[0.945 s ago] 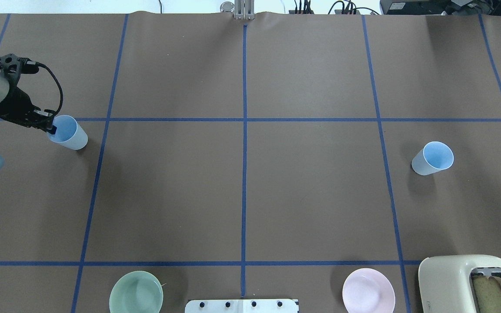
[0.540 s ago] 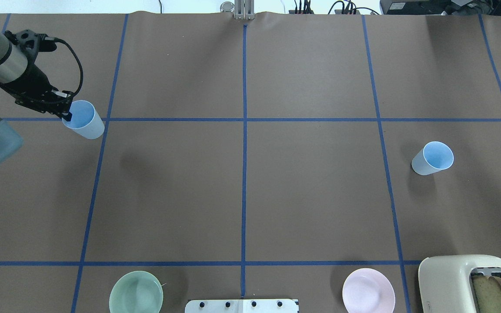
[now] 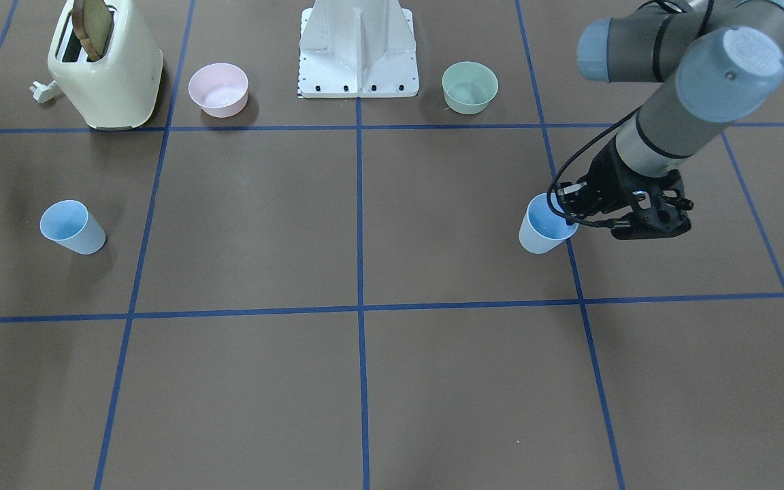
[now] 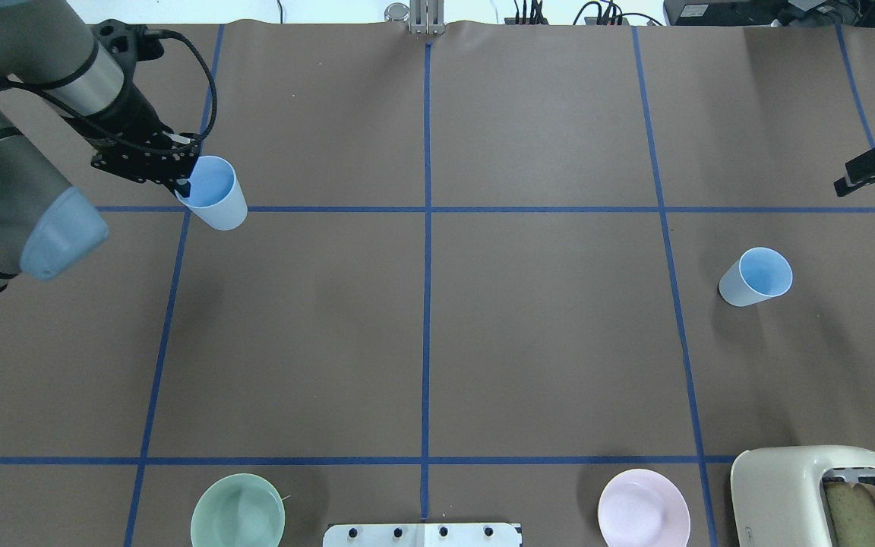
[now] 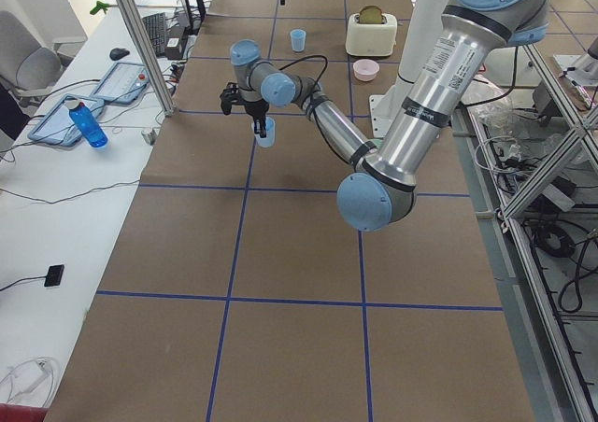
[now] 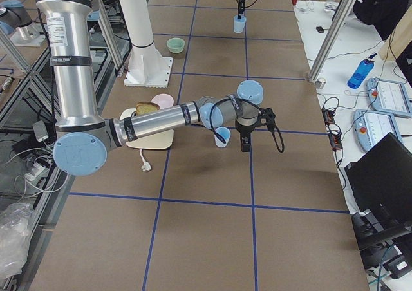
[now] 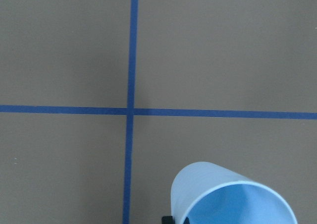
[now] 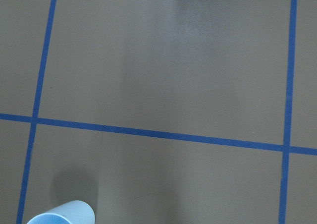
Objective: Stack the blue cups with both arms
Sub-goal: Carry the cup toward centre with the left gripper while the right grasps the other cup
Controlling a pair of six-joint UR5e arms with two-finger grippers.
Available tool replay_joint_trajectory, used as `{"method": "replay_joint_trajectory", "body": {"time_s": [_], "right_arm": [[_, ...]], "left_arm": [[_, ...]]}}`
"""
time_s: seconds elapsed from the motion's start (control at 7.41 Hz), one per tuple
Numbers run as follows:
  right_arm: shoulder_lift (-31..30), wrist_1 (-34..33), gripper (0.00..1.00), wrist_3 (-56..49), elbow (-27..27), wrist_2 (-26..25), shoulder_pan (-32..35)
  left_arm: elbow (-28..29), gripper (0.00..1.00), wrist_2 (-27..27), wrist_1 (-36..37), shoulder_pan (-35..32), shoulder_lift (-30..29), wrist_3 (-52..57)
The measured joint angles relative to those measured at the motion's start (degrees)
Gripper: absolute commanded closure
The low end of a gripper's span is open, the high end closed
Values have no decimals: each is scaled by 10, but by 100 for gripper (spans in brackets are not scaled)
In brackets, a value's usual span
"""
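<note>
My left gripper [image 4: 183, 182] is shut on the rim of one blue cup [image 4: 213, 196] and holds it upright above the table, at the far left near a blue tape crossing. It also shows in the front view [image 3: 545, 231] and the left wrist view [image 7: 233, 196]. The second blue cup [image 4: 756, 277] stands upright on the table at the right, alone. My right gripper [image 4: 874, 167] pokes in at the right edge, beyond and to the right of that cup; I cannot tell how its jaws stand. The right wrist view shows only that cup's rim [image 8: 62, 215] and part of its side.
A cream toaster [image 4: 825, 494] with bread stands at the near right corner. A pink bowl [image 4: 643, 507] and a mint-green bowl [image 4: 238, 510] flank the white mounting base [image 4: 422, 534] at the near edge. Blue tape lines grid the brown table.
My left arm has carried the blue cup to the right and farther from the robot. My right gripper has come further into view at the right edge. The second cup has not moved.
</note>
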Motion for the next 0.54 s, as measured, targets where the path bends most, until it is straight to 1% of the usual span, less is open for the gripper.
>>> {"method": "replay_joint_trajectory", "body": {"time_s": [0.27, 0.54], "right_arm": [[-8, 23, 0, 37, 3, -11, -37], [-36, 58, 0, 45, 7, -27, -61]], "left_arm": [[10, 100, 18, 1, 34, -33, -48], [20, 100, 33, -1, 66, -61, -91]]}}
